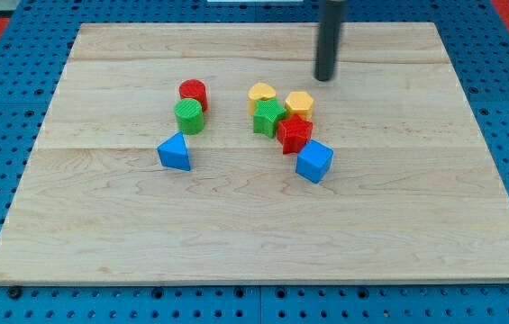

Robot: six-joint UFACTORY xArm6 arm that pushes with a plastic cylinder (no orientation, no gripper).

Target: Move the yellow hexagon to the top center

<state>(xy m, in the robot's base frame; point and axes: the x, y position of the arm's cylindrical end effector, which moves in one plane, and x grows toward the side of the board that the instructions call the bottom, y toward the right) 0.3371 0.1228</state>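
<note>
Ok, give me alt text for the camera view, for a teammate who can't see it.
My tip sits just above and right of the yellow hexagon, not touching it. The hexagon is packed with a yellow heart, green star, red star and blue cube. Left: red cylinder, green cylinder, blue triangle.

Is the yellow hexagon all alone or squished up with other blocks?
Squished: the yellow hexagon touches the red block and sits beside the yellow heart.
</note>
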